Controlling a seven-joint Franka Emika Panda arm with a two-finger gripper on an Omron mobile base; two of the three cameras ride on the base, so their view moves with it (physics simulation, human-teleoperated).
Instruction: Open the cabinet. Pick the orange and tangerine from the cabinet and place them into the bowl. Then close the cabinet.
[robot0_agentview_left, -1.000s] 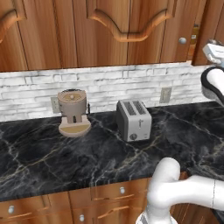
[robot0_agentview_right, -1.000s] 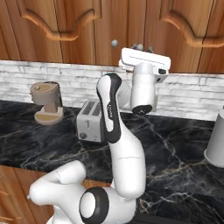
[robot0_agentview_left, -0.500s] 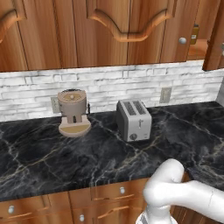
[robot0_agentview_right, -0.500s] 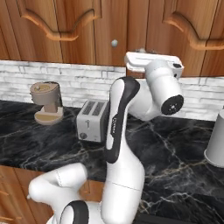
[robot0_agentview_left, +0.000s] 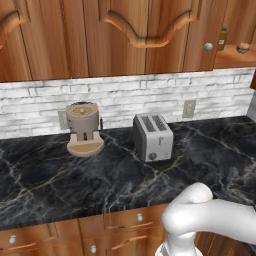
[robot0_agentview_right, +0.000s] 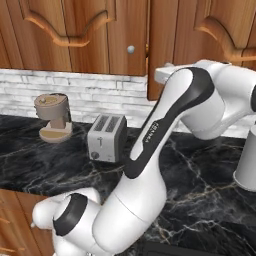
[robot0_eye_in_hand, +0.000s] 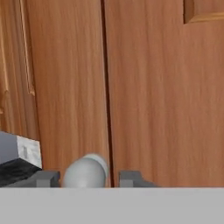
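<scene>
Against the frame of a second ago, the upper right of the left base view had changed. The partly open door seen there had given way to the open inside of the cabinet. A shelf now showed, carrying a dark bottle and a small round thing too small to identify.

In the right base view the door stood at upper centre, swung out from the row. Its long axis was upright and its lower edge hung lower in the frame than its neighbours'.

In the hand view the fingers stood close on either side of the silver knob, at the bottom of the frame. Whether they pressed on it could not be told.

The toaster stood unmoved on the counter.
</scene>
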